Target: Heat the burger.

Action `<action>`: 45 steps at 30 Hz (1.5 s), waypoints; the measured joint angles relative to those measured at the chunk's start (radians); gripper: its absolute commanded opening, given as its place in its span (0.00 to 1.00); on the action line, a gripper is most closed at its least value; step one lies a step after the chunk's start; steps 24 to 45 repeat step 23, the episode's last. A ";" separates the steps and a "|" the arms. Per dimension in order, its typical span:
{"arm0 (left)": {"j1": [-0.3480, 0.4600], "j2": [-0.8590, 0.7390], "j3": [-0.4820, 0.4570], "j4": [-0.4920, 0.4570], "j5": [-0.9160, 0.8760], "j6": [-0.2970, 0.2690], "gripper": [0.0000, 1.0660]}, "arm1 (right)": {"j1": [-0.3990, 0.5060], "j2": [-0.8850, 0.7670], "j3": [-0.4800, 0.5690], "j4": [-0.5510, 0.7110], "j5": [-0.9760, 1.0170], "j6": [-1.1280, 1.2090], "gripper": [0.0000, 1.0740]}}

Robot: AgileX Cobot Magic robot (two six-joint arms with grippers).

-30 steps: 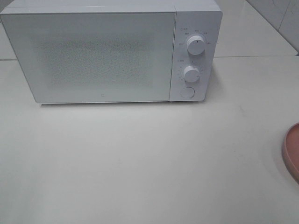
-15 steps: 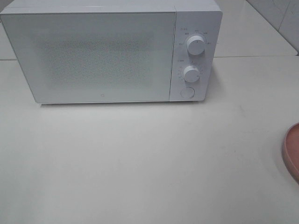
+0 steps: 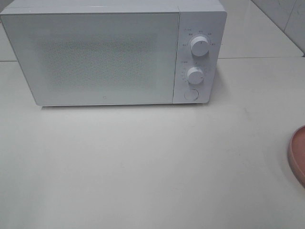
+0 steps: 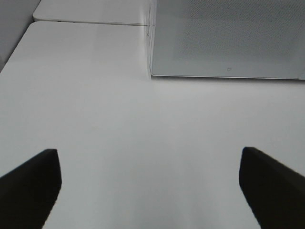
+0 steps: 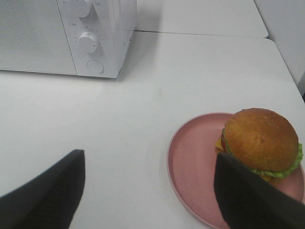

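Note:
The burger point(image 5: 261, 140), a golden-brown bun with green lettuce at its edge, sits on a round pink plate point(image 5: 190, 162) in the right wrist view. My right gripper point(image 5: 147, 191) hangs open over the table with one dark finger point(image 5: 248, 200) close in front of the burger, nothing between the jaws. Only the plate's rim point(image 3: 298, 155) shows at the right edge of the high view; the burger is out of that view. My left gripper point(image 4: 150, 186) is open above bare table, in front of the microwave's left corner. Neither arm appears in the high view.
A white microwave point(image 3: 109, 52) with its door shut stands at the back of the table, with two knobs point(image 3: 199, 46) and a round button point(image 3: 190, 94) on its right panel. The table's far edge point(image 4: 90, 22) lies behind it.

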 measured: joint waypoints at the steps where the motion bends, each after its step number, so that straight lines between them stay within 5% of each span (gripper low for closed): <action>1: 0.000 0.000 0.000 0.000 0.000 0.000 0.88 | 0.000 0.000 0.000 0.000 0.000 0.000 0.67; 45: 0.000 0.000 0.000 0.000 0.000 0.000 0.88 | 0.000 0.000 0.000 0.000 0.000 0.000 0.67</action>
